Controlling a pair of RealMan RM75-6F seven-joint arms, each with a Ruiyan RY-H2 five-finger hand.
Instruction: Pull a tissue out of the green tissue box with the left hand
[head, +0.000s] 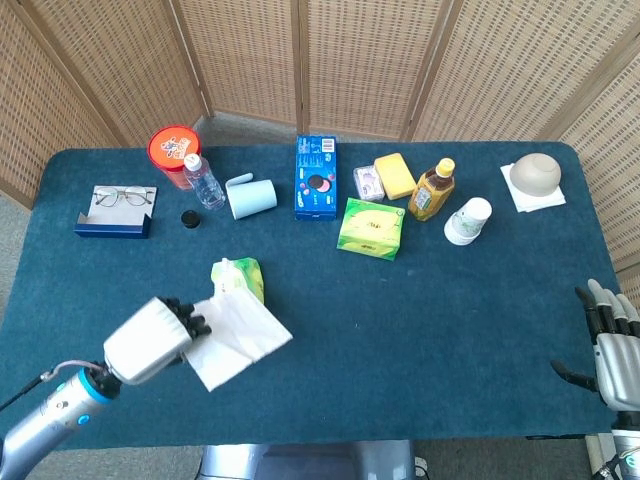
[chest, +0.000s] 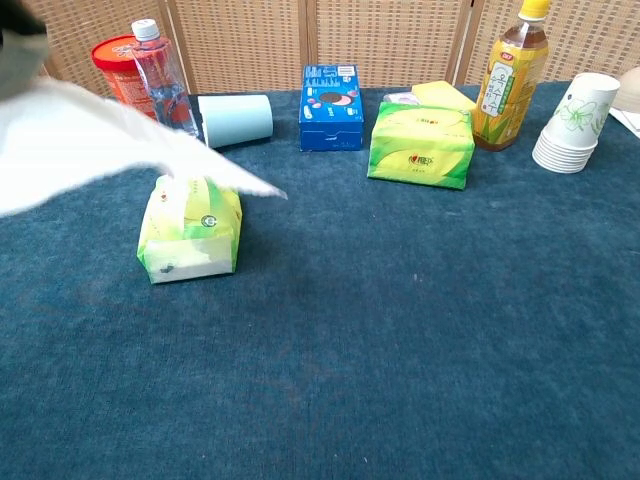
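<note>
My left hand (head: 152, 340) holds a white tissue (head: 236, 337) clear of the green tissue pack (head: 238, 278), up and toward the table's near left. In the chest view the tissue (chest: 110, 140) spreads wide across the upper left, above the green pack (chest: 191, 228); only a dark bit of the hand shows at the top left corner. The pack stands on the blue cloth with a fresh tissue edge at its slot. My right hand (head: 612, 342) hangs off the table's near right edge, fingers apart, holding nothing.
Along the back stand a red tub (head: 172, 148), a water bottle (head: 204, 181), a lying pale blue cup (head: 252, 197), a blue box (head: 315, 176), a second green tissue pack (head: 371, 228), a juice bottle (head: 432, 190) and paper cups (head: 468, 221). Glasses (head: 122, 199) lie at the far left.
</note>
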